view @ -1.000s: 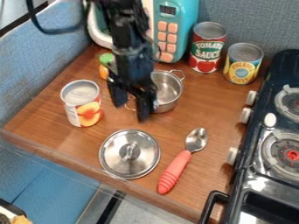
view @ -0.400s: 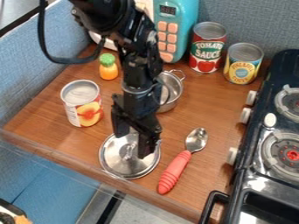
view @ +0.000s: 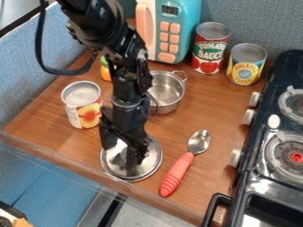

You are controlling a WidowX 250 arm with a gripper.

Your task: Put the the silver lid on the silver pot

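The end effector [view: 123,151], fingers apart, has moved from the pot's side to the lid [view: 151,160]. The lid has kept its place, flat on the surface [view: 192,111] beside the spoon [view: 176,174]; the pot [view: 168,90] also stands where it was.

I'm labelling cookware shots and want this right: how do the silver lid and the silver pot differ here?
The lid is a shallow disc, while the pot is deep with upright walls. The lid lies near the counter's front edge; the pot stands farther back, open at the top. The hand is over the lid, not the pot. Both are round, shiny and silver.
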